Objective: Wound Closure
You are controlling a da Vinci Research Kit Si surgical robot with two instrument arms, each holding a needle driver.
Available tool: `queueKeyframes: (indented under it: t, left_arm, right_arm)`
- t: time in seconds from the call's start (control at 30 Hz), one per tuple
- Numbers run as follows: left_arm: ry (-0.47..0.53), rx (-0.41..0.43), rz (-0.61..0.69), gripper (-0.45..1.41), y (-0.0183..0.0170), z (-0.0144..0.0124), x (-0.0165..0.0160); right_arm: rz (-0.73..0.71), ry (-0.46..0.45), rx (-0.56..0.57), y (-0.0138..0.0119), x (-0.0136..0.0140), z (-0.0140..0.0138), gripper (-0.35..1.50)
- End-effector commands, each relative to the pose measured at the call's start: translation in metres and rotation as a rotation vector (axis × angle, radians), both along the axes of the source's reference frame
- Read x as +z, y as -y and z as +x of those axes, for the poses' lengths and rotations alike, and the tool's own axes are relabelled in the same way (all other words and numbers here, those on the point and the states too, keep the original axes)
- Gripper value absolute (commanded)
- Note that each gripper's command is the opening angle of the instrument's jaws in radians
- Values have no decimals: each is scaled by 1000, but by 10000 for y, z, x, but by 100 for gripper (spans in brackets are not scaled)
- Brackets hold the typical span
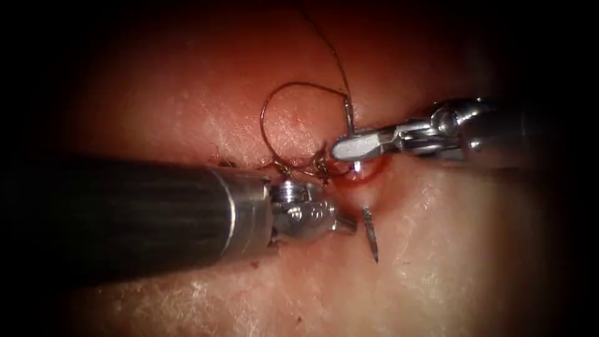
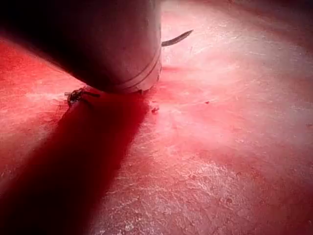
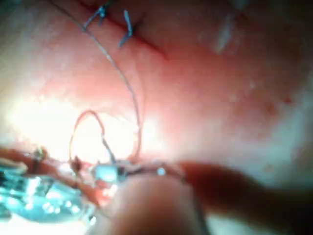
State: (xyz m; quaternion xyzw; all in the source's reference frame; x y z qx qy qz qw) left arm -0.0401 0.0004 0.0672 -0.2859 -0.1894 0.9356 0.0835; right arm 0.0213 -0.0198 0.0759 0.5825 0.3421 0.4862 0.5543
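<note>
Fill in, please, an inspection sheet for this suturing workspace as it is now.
Surface: tissue, pale and wet; red fluid at the cut.
Job's things: needle passes through the tissue, point end out; thread loops from its tail; knots along the cut.
Clutter: nothing seen.
Grippers: right tool seems shut on the needle near its tail; left tool sits beside the point end, hold unclear.
Cables: nothing seen.
Surroundings: dark, nothing seen.
</note>
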Motion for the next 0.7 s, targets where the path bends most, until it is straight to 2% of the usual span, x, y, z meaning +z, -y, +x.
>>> queueKeyframes:
  t: [0.03, 0.07, 0.1, 0.13, 0.2, 0.27, 0.3, 0.37, 0.5, 0.7]
  left_arm:
    - [1, 1, 1, -45, 2, -5, 6]
    - [1, 1, 1, -45, 2, -5, 6]
    - [1, 1, 1, -45, 2, -6, 6]
    - [1, 0, 1, -45, 2, -6, 6]
    - [1, 0, 1, -45, 2, -6, 5]
    - [1, 0, 2, -45, 2, -6, 4]
    - [2, 0, 2, -45, 1, -6, 4]
    - [2, 0, 2, -45, 2, -6, 4]
    - [1, 0, 2, -45, 2, -6, 4]
    - [-1, 1, 3, -45, 3, -6, 4]
  right_arm:
    - [1, -19, -3, 13, 1, 5, -35]
    - [1, -29, 3, 16, -1, 5, -35]
    - [-11, -39, 15, 17, -2, 5, -10]
    - [-42, -44, 34, 16, -3, 6, 39]
    - [-155, -61, 67, 7, -2, 9, 113]
    - [-330, -103, 57, -2, 0, 11, 118]
    - [-522, -129, 50, -12, 4, 12, 126]
    - [-670, -111, 66, -29, 11, 9, 133]
    - [-796, -100, 65, -41, 11, 8, 131]
    - [-952, -109, 77, -65, -1, 26, 128]
